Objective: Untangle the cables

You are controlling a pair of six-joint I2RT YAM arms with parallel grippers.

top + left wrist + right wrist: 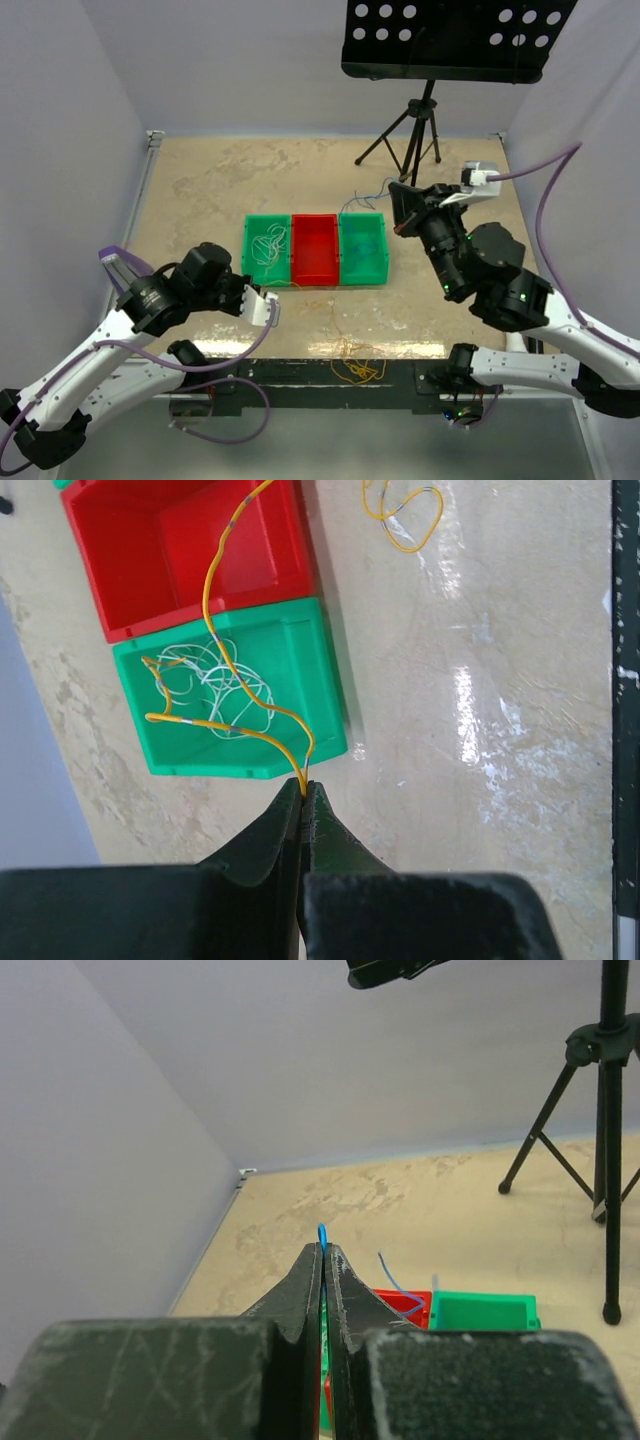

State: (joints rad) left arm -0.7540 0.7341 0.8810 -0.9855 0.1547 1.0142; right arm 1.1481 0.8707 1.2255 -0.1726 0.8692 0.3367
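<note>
Mid-untangle: left gripper (303,792) closed on yellow cable (206,580) running ahead over green bin (297,662); right gripper (324,1253) closed on blue cable (322,1231) (tip only). Nxt: draw apart gently.

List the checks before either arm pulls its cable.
1. Grip of the left gripper on the yellow cable: ok, shut on it.
2. Grip of the right gripper on the blue cable: ok, shut on it.
3. Held yellow cable free of the white cables in the green bin: cannot tell; it crosses over them.
4. Loose yellow tangle off the table's near edge: not ok, it lies there.
</note>
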